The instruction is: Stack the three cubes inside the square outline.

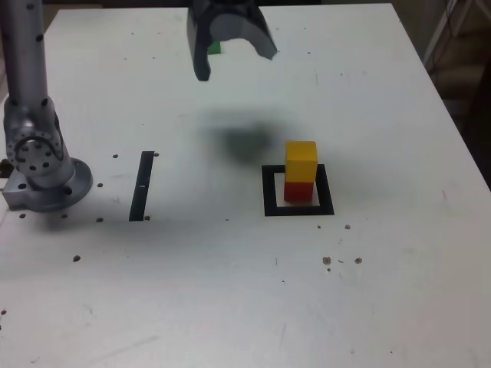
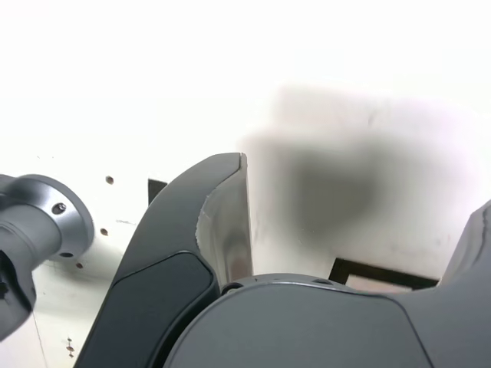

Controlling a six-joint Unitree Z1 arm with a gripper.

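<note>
Small matte yellow cube (image 1: 301,160) sits on red cube (image 1: 298,190) inside the thick black square outline (image 1: 298,209). Dark claw (image 1: 234,57) hangs spread and empty near the counter's (image 1: 230,291) far edge, still short of the partly hidden green cube (image 1: 215,47). Recommend descending centred, jaws straddling it squarely.

I'm looking at my arm (image 1: 27,84) in the exterior view: a brushed silver-grey tube running into a rounded joint housing (image 1: 34,149) with a ring of small dark screws on its round cap, seated on a circular silver base flange (image 1: 54,192). The gripper (image 1: 230,46) is dark charcoal, matte, with two broad curved fingers (image 2: 184,253); on the wrist view one shows a paler grey, worn inner face.
</note>
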